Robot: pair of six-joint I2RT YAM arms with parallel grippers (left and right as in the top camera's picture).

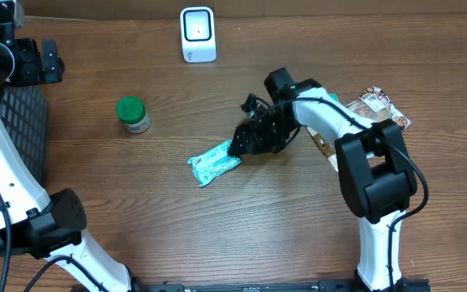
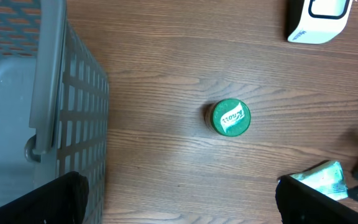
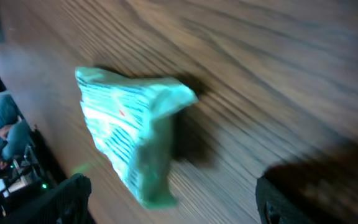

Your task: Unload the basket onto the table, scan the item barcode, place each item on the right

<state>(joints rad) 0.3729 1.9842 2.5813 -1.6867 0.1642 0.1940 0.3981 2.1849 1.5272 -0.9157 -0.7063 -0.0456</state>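
While the right pincer (image 1: 235,148) sits just at its upper-right end, the teal packet (image 1: 215,165) lies loose on the wooden surface (image 1: 217,235), near the middle, crumpled and set at an angle. In the right wrist view the pincer's two fingers stand spread, one at each side. The packet lies ahead of them and is not pinched; whether a fingertip touches it cannot be told. Left of the packet and well apart from it, a green-lidded jar (image 1: 133,114) stands upright. The white scanner (image 1: 198,34) stands at the far edge, beyond both. Some snack packets (image 1: 383,105) lie behind the right arm. At the far left is a grey basket (image 2: 55,124); the left pincer (image 2: 179,186) hangs beside it, fingers spread wide, holding nothing.
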